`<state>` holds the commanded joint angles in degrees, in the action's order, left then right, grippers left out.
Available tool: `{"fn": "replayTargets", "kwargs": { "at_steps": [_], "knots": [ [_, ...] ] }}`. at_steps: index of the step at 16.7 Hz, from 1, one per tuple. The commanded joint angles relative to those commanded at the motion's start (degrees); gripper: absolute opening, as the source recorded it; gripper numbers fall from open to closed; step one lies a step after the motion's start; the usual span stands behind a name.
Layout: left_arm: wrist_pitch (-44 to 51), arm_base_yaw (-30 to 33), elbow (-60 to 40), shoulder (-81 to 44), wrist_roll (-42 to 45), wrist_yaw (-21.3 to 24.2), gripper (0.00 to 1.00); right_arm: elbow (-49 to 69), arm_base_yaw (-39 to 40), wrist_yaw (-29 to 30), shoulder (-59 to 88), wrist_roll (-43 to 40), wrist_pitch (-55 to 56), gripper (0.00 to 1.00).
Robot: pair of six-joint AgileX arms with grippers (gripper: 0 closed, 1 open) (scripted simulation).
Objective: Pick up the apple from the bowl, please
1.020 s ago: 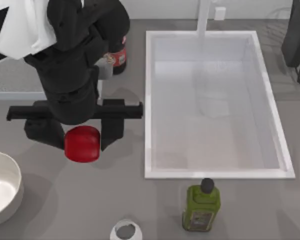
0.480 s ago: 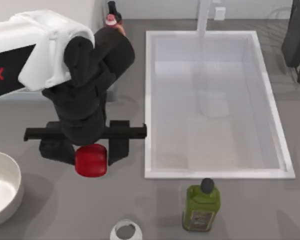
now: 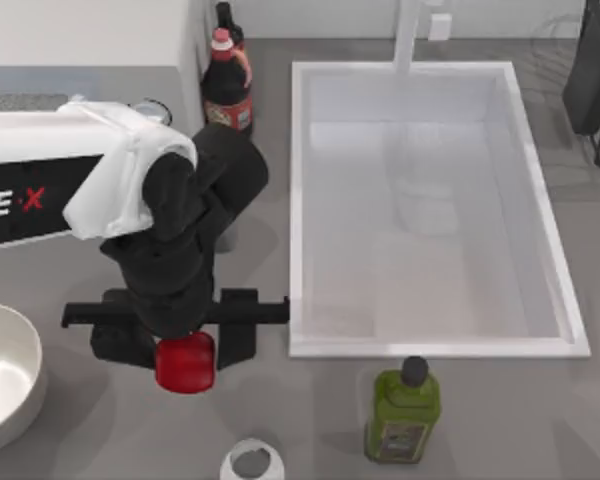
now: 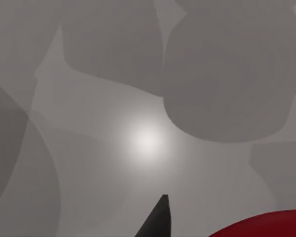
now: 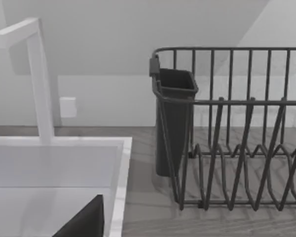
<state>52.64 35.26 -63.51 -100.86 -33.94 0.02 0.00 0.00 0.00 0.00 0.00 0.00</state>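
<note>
Across the grey counter [image 3: 500, 420], one white sink [image 3: 430, 205] takes up most of the right half, its single white faucet [image 3: 408, 35] rising from the far rim. One dark wire dish rack [image 5: 237, 128] stands at the far right corner, with a single dark cutlery cup [image 5: 172, 113] hung on its side nearest the sink.

One AgileX arm is at work: my left arm [image 3: 70, 185] reaches in from the left side, white upper casing leading to a black wrist, and its left gripper [image 3: 185, 350] hangs over bare counter just left of the sink's near corner. Its jaws are clamped on the one apple [image 3: 186, 361], a glossy red fruit gripped between the two black fingers [image 3: 237, 330] and held clear of the bowl. In the left wrist view a slice of the apple's red skin shows at the edge beside one black fingertip, with grey counter beneath.

One off-white bowl [image 3: 5, 375] sits at the left edge, apart from the apple. Three bottles stand on the counter: one dark bottle with a red cap and red label [image 3: 226, 85] at the far side, just left of the sink, a second dark bottle just behind it, and one green bottle with a dark cap [image 3: 404, 412] in front of the sink's near rim. One small white-rimmed, grey-centred round object [image 3: 251, 461] lies at the near edge, between bowl and green bottle.

My right arm is parked by the dish rack; whether its jaws are open or closed I cannot tell.
</note>
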Motion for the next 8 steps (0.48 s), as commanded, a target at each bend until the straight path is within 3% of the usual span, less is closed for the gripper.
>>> {"fn": "replayTargets", "kwargs": {
  "at_steps": [1, 8],
  "knots": [
    [0.0, 0.0, 0.0, 0.0, 0.0, 0.0, 0.00, 0.0, 0.0, 0.0, 0.0, 0.0, 0.0, 1.00],
    [0.0, 0.0, 0.0, 0.0, 0.0, 0.0, 0.53, 0.0, 0.0, 0.0, 0.0, 0.0, 0.0, 1.00]
  ]
}}
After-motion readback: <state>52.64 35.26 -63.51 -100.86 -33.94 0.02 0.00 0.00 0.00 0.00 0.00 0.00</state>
